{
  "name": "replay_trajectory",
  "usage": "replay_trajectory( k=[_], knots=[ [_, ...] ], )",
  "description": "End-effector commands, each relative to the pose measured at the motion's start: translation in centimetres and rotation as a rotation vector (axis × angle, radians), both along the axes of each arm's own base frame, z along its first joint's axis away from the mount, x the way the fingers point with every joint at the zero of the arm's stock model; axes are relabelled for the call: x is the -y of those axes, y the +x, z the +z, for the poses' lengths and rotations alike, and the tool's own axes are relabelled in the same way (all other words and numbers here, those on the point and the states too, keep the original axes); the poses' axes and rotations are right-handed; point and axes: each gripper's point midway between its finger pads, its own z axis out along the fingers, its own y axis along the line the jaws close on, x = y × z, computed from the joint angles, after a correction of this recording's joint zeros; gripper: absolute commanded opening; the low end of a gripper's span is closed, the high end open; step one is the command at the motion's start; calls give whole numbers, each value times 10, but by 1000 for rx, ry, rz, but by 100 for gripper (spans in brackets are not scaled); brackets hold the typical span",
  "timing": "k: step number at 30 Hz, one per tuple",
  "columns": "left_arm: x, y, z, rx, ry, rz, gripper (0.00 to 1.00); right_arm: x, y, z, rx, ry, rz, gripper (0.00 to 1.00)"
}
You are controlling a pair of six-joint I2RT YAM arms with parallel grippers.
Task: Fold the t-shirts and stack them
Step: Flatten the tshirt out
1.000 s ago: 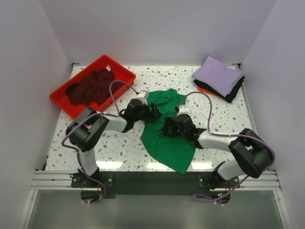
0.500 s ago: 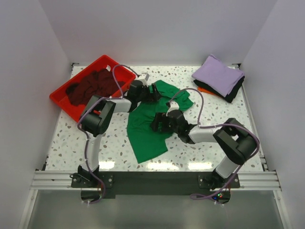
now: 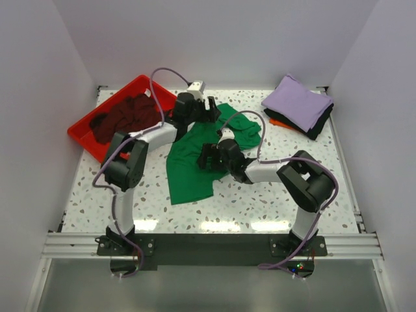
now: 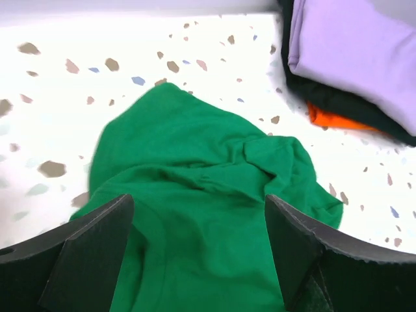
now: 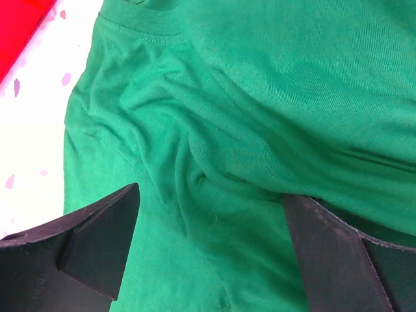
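With left claw (image 4: 198,260) and right claw (image 5: 208,260) both spread wide, pinching nothing, lift the left one clear of the rumpled bright green cloth t-shirt (image 3: 188,170) lying on the speckled counter (image 3: 312,175) beneath both, while the right one stays low over it.

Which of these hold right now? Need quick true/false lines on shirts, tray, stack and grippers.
1. The green t-shirt lies rumpled and unfolded on the table. True.
2. The maroon t-shirt tops the folded stack. False: it lies bunched in the red tray, and the lavender t-shirt tops the stack.
3. The left gripper and the right gripper are both open, over green cloth. True.
4. The stack sits at the table's near left corner. False: it sits at the far right corner.
5. In the stack, an orange t-shirt lies under the black t-shirt. True.
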Motion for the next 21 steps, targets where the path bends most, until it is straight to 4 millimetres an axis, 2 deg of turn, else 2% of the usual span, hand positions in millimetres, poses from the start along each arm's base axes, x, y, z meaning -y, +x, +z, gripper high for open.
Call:
replay_trajectory(
  k=[1, 3, 4, 6, 7, 9, 10, 12, 13, 14, 15, 17, 18, 19, 21],
  knots=[
    [-34, -21, 119, 235, -35, 91, 87, 6, 13, -2, 7, -43, -20, 95],
    [-54, -39, 134, 273, -13, 178, 87, 3, 17, 10, 39, -23, -12, 95],
    [-72, -63, 139, 279, -2, 216, 87, 2, 17, 15, 50, -14, -7, 95],
    [-100, -87, 134, 264, 33, 342, 87, 2, 18, 27, 77, -3, -3, 95],
    [-118, -113, 120, 228, 57, 378, 87, 2, 19, 31, 84, 1, -3, 95],
    [-139, -140, 99, 169, 78, 468, 87, 4, 18, 39, 99, 11, 0, 95],
    [-156, -165, 76, 111, 121, 491, 85, 5, 19, 43, 104, 17, -3, 95],
    [-163, -189, 54, 55, 130, 509, 84, 8, 17, 50, 111, 30, 2, 95],
    [-174, -208, 35, -9, 177, 510, 81, 10, 15, 50, 112, 29, 4, 95],
    [-176, -218, 29, -44, 174, 523, 78, 12, 15, 54, 117, 34, 1, 95],
    [-184, -234, 12, -98, 229, 528, 74, 14, 15, 61, 128, 42, -4, 95],
    [-187, -251, 6, -119, 216, 546, 71, 19, 11, 65, 131, 36, -5, 95],
    [-192, -262, -8, -155, 242, 546, 69, 22, 11, 68, 140, 31, -7, 95],
    [-193, -266, -8, -161, 223, 542, 68, 26, 8, 75, 153, 34, -11, 95],
    [-185, -277, -20, -198, 207, 499, 64, 33, 6, 76, 158, 11, -26, 95]
  ],
)
